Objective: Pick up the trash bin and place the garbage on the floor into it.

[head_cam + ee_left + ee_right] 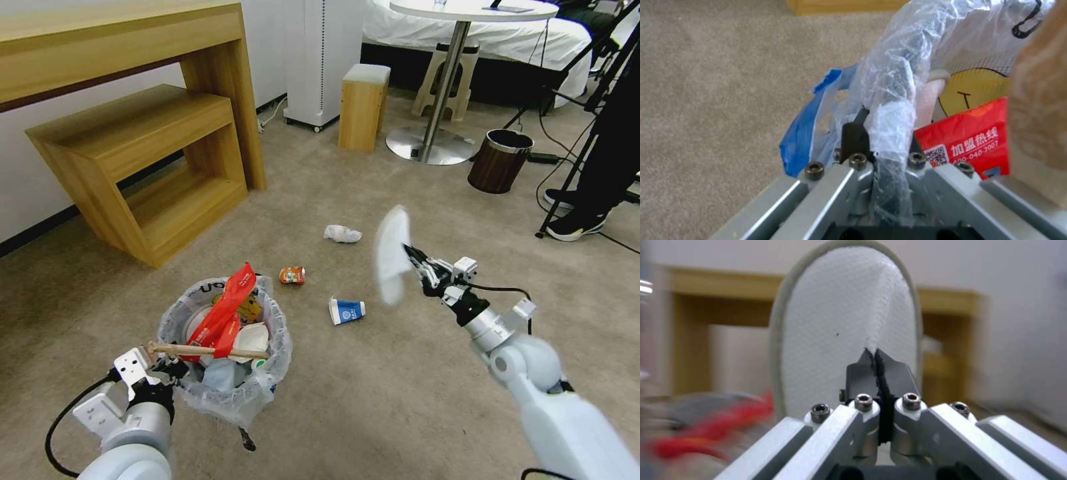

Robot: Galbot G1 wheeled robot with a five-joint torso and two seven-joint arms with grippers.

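1. progress: the trash bin [227,347] is lifted in my left tool [167,367] and already holds a red wrapper [223,313], a wooden stick [207,351] and other litter.
2. remaining on the floor [333,400]: a blue-white paper cup [346,311], an orange can [292,275] and a white tissue [342,233], all apart from the bin, the can close beside it.
3. left tool: pressed together on the bin's rim through the plastic bag [893,110]; the arm is low at my left front.
4. right tool [876,356]: pinching a white slipper [840,323] by its edge, tips closed on it.
5. right arm pose: extended forward, slipper held upright in the air to the right of the bin; the slipper appears blurred, probably in motion.
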